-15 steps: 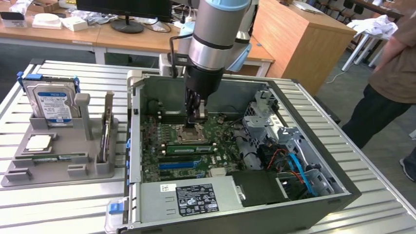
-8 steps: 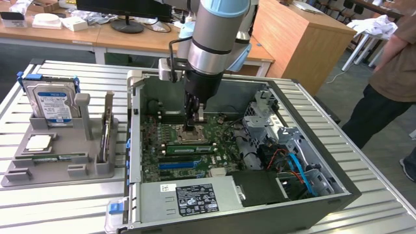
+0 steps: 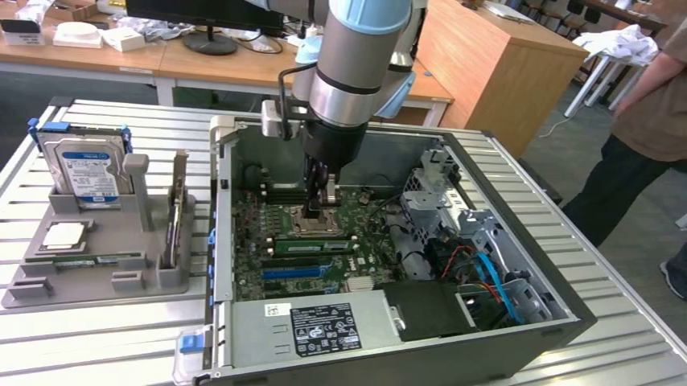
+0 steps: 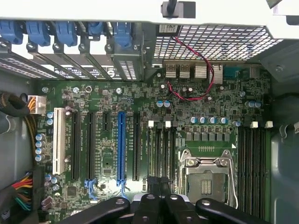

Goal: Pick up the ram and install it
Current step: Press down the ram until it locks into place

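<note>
The gripper [image 3: 324, 203] is closed, holding nothing visible, low inside the open computer case [image 3: 516, 338] above the motherboard [image 4: 140, 140]; the ram [image 3: 175, 211] stands in the grey holder [image 3: 96, 269] at the case's nine o'clock, beside a hard drive [image 3: 86, 173].

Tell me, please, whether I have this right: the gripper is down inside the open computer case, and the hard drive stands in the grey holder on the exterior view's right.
Not quite: the hard drive stands in the grey holder on the exterior view's left, as the exterior view shows. The gripper is indeed down inside the open computer case.
</note>
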Motion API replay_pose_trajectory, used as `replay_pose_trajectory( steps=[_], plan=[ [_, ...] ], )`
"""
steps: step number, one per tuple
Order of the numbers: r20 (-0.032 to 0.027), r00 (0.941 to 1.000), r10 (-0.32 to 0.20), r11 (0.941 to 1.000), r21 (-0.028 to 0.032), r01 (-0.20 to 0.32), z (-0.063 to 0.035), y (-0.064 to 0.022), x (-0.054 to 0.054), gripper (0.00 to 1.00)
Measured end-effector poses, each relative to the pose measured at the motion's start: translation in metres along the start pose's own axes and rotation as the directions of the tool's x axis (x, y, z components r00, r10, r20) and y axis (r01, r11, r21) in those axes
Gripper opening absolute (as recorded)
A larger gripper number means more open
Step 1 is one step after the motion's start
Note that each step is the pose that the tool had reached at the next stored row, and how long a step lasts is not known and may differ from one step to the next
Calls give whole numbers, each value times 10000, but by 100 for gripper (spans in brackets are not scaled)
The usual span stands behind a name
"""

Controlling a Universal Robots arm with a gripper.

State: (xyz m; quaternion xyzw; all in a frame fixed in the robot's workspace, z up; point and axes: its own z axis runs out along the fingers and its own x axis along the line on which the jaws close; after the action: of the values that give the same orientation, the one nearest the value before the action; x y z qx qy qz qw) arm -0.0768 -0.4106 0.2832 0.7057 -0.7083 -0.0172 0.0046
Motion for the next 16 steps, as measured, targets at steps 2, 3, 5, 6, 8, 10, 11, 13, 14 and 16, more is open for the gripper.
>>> replay_pose_trajectory(
  steps=[2, 3, 5, 6, 8, 10, 11, 13, 14, 16],
  plan=[
    [2, 10000, 0, 10000, 1, 0, 1, 0, 0, 10],
    [3, 10000, 0, 10000, 1, 0, 1, 0, 0, 10],
    [3, 10000, 1, 10000, 2, -1, 2, -4, 0, 10],
    [4, 10000, 0, 10000, 2, 0, 2, -9, 0, 10],
    [3, 10000, 0, 10000, 2, 0, 1, -25, 0, 10],
    [3, 10000, 1, 10000, 2, -1, 1, -35, 0, 10],
    [3, 10000, 0, 10000, 2, 0, 1, -39, 0, 10],
    [3, 10000, 1, 10000, 1, -1, 1, -40, 0, 10],
    [3, 10000, 2, 10000, 2, -2, 1, -40, -1, 10],
    [4, 10000, 0, 10000, 3, 0, 4, -41, -1, 10]
  ],
)
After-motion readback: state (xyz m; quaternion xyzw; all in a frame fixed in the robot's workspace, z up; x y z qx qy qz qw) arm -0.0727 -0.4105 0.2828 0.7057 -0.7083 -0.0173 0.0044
